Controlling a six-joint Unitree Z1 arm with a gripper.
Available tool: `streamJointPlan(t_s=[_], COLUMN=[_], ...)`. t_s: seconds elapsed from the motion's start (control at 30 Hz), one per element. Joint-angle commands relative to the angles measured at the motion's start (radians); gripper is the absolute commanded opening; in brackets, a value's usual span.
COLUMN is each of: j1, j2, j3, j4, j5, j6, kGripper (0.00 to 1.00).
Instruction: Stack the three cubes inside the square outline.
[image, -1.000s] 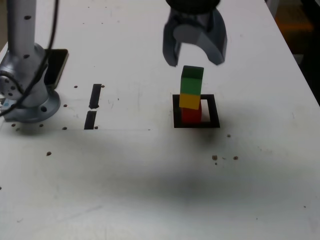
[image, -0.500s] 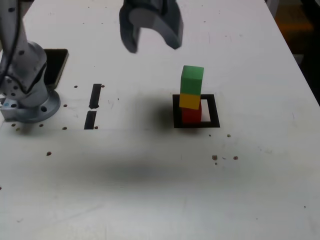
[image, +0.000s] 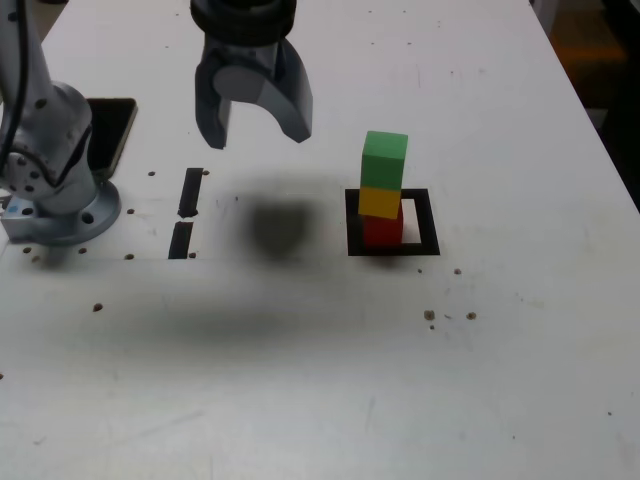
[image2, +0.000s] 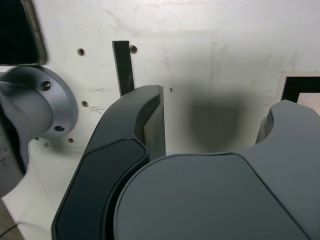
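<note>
A tower of three cubes stands in the square outline (image: 428, 236): a red cube (image: 382, 230) at the bottom, a yellow cube (image: 379, 202) on it, a green cube (image: 384, 159) on top. The tower sits toward the outline's left side in the exterior view. My gripper (image: 254, 128) hangs open and empty above the table, well to the exterior view's left of the tower. In the wrist view my gripper (image2: 212, 120) shows spread fingers (image2: 131, 130) with bare table between them, and only a corner of the square outline (image2: 299, 86); the cubes are out of that view.
The arm's grey base (image: 55, 195) stands at the exterior view's left with a dark flat slab (image: 112, 130) behind it. Two short black strips (image: 187, 205) lie between the base and the outline. Small dark specks (image: 430, 316) dot the white table (image: 330, 380).
My gripper has left the spot above the tower, swinging toward the exterior view's left and coming lower. The tower has not moved.
</note>
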Motion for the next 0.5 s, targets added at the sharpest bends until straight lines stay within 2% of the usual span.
streamJointPlan(t_s=[0.0,0.23,0.47], j1=[0.004,0.006,0.005], j2=[-0.007,-0.006,0.001], j3=[0.038,0.12,0.238], j4=[-0.02,-0.088,-0.229], j5=[-0.016,-0.064,-0.097], j6=[-0.006,-0.011,-0.012], kGripper=[0.77,0.77,0.77])
